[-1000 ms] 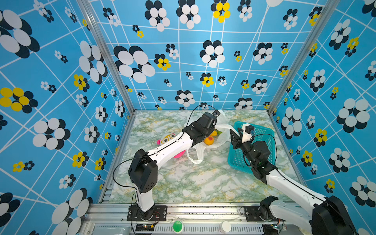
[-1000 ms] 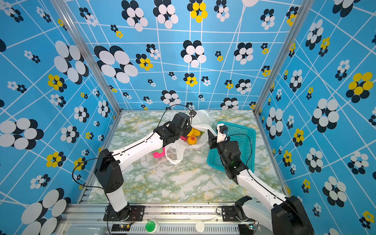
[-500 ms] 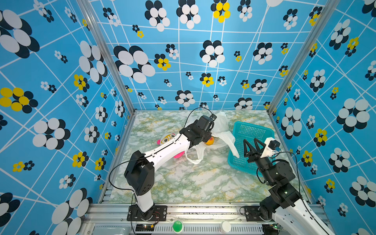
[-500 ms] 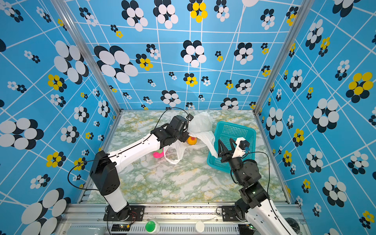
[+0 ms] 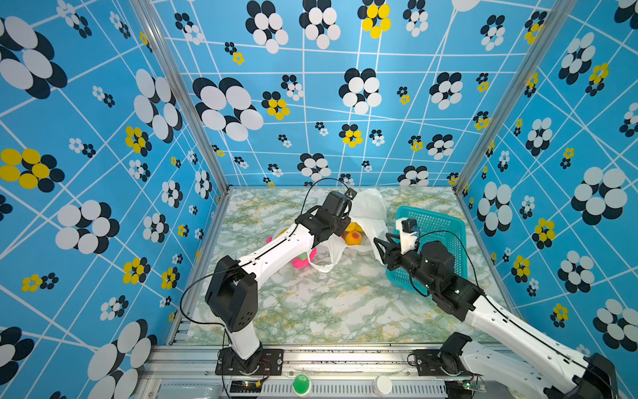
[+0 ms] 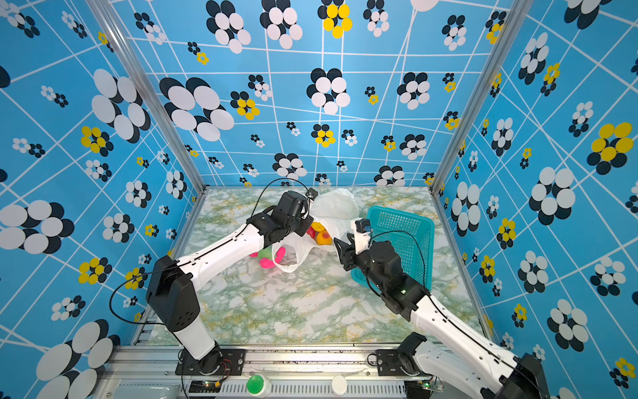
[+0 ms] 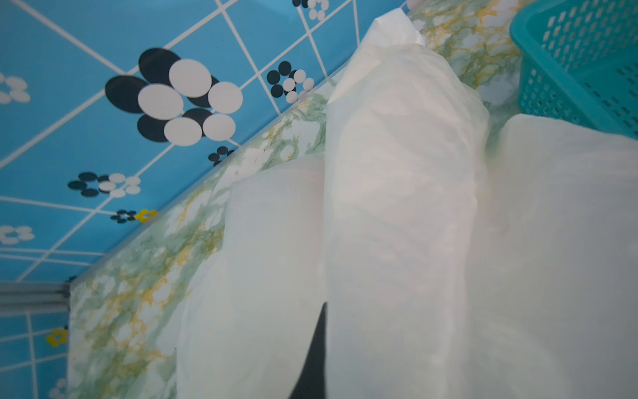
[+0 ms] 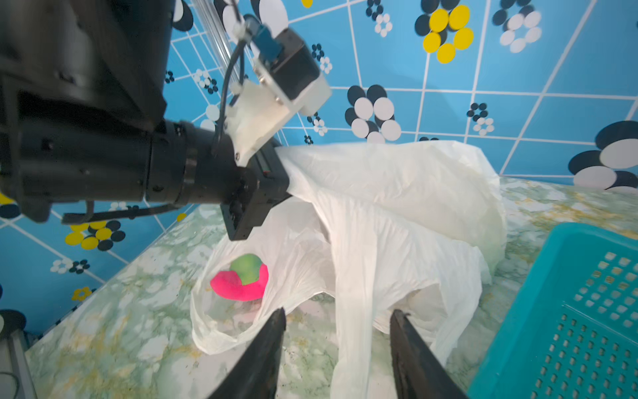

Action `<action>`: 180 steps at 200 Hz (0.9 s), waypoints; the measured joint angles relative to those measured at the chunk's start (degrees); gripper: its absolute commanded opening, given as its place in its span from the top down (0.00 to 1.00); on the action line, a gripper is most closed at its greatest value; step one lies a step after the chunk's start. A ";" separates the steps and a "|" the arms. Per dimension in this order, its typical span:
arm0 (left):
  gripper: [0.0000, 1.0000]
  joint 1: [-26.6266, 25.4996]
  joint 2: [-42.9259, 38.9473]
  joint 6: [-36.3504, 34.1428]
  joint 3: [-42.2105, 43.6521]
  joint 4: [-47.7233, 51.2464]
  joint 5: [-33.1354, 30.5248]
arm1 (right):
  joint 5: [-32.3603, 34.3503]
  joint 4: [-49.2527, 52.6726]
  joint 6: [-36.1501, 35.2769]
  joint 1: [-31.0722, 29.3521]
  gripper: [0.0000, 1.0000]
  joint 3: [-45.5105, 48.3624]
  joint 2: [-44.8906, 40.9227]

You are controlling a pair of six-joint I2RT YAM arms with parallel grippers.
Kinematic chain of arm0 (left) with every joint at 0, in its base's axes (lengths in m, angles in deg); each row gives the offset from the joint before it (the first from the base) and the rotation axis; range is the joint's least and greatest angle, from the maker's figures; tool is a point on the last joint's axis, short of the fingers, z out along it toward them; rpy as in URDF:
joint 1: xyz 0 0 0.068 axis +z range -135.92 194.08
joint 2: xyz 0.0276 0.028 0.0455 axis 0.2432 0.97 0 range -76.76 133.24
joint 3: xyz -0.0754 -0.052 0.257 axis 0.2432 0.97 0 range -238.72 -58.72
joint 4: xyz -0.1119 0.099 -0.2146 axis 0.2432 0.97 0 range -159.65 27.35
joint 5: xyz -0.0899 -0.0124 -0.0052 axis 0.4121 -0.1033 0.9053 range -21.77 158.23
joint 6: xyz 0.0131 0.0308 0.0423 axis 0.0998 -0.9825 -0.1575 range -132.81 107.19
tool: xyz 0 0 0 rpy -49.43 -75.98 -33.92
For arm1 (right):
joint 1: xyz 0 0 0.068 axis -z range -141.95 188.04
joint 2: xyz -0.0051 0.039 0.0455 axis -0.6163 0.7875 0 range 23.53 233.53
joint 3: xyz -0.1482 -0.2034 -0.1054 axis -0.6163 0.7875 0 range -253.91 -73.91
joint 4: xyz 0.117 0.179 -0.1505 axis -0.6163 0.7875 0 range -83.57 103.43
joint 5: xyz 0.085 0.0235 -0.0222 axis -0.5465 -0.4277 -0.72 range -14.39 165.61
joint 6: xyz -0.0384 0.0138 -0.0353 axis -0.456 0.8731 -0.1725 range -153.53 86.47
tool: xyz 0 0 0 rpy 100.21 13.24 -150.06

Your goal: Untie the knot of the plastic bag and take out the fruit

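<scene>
Working the bag [image 8: 397,193] beside the basket [image 5: 438,224], I had the left tool [image 8: 279,169] clamped on its film and the right tool [image 8: 338,312] part-open, empty, near a loose handle [image 8: 352,276]. The fruit [image 5: 353,237] showed in the bag's mouth. I judged: close on that handle, spread slowly, avoid tearing.

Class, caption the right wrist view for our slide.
Open right gripper straddles a strip of the thin white plastic bag.

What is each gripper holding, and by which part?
Left gripper pinches the plastic bag by a raised fold of its top layer; right gripper open, empty.
</scene>
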 measured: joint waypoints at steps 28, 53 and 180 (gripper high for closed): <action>1.00 0.00 0.04 0.09 -0.11 -0.79 0.76 | 0.04 -0.63 -3.54 -2.82 0.52 -1.49 5.79; 1.00 0.00 0.04 0.20 -0.09 -2.58 1.97 | 0.07 -2.05 -6.03 -4.17 0.55 -3.39 11.13; 1.00 0.00 0.07 4.83 -3.82 -0.13 6.45 | 5.53 -9.40 -11.74 -9.11 0.63 -6.51 25.73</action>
